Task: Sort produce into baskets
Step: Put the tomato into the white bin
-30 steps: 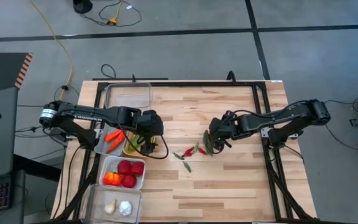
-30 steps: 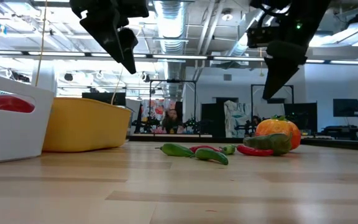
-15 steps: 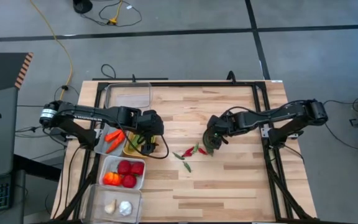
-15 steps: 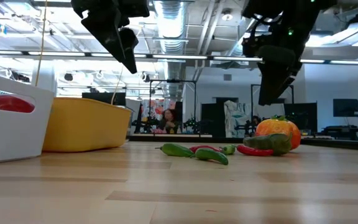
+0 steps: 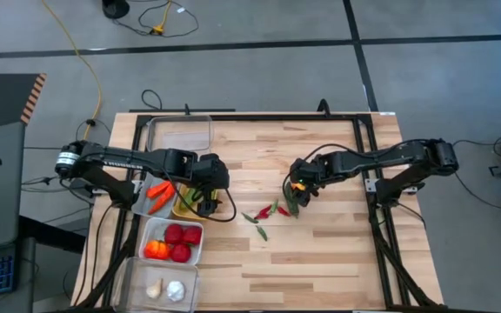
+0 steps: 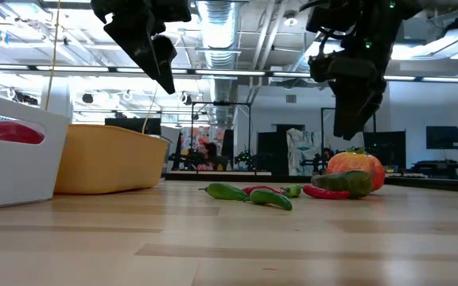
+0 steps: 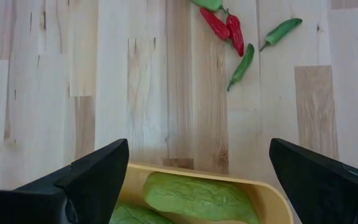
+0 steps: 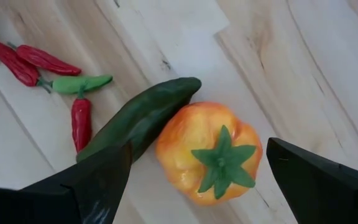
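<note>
On the left side of the bench (image 5: pixel 320 261) nothing has stirred: the left gripper (image 5: pixel 205 193) hangs just above the yellow basket (image 7: pixel 263 195), jaws spread wide and empty, exactly where it was a second ago, with green cucumbers (image 7: pixel 197 198) lying in the basket below it. Beside it sit the carrots (image 5: pixel 159 195) in their grey basket, the tomatoes (image 5: pixel 181 233) in the white basket (image 6: pixel 14 159), and the garlic (image 5: pixel 165 289) in a clear one; another clear basket (image 5: pixel 181 132) stands at the far edge. In the middle the chillies (image 5: pixel 266 214), red and green, lie loose on the wood. The change is on the right: the right gripper (image 5: pixel 300 185) has come down a little over the last second and now hovers directly over the pepper (image 8: pixel 210 152), which rests touching a dark cucumber (image 8: pixel 138 121). Its jaws are opened fully, one on either side of the pepper, nothing pinched yet. To my eye it is lining up to drop and take the pepper; the cucumber leaning against it could get nudged or caught in the squeeze.
</note>
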You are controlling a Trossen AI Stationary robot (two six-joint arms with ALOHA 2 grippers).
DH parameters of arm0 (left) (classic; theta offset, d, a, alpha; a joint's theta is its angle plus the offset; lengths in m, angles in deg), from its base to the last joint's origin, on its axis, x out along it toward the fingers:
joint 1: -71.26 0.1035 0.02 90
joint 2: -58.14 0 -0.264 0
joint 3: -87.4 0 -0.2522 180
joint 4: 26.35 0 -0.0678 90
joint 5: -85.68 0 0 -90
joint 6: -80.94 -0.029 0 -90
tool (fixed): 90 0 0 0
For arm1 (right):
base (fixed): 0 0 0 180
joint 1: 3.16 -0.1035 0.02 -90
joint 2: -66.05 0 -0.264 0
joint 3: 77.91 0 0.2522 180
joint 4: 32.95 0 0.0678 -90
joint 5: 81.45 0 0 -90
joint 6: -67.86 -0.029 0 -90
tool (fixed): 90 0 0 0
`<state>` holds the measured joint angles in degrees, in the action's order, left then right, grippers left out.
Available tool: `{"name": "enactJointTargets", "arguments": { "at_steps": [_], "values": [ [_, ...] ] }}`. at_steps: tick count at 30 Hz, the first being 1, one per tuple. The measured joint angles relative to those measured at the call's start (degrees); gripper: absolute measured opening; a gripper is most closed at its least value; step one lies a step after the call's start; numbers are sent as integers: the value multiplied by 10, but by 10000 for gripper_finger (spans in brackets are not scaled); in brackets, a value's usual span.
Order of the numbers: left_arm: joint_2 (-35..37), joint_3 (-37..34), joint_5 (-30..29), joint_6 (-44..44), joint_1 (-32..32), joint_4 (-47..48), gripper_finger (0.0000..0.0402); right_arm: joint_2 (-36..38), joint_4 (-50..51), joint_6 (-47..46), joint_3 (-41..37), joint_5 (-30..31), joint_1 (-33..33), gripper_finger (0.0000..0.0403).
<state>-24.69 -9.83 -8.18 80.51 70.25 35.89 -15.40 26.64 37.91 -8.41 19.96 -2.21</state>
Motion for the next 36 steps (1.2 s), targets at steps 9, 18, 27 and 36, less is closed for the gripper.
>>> {"name": "enactJointTargets", "arguments": {
  "at_steps": [9, 18, 27, 36],
  "values": [
    [0, 0, 0, 0, 0, 0, 377, 0, 0, 0, 0, -9, 0, 397],
    [0, 0, 0, 0, 0, 0, 377, 0, 7, -15, 0, -11, 20, 393],
    [0, 0, 0, 0, 0, 0, 377, -2, 43, -32, 0, -37, 63, 393],
    [0, 0, 0, 1, -1, 0, 377, -38, 35, -32, 0, -74, 64, 391]
  ]
}}
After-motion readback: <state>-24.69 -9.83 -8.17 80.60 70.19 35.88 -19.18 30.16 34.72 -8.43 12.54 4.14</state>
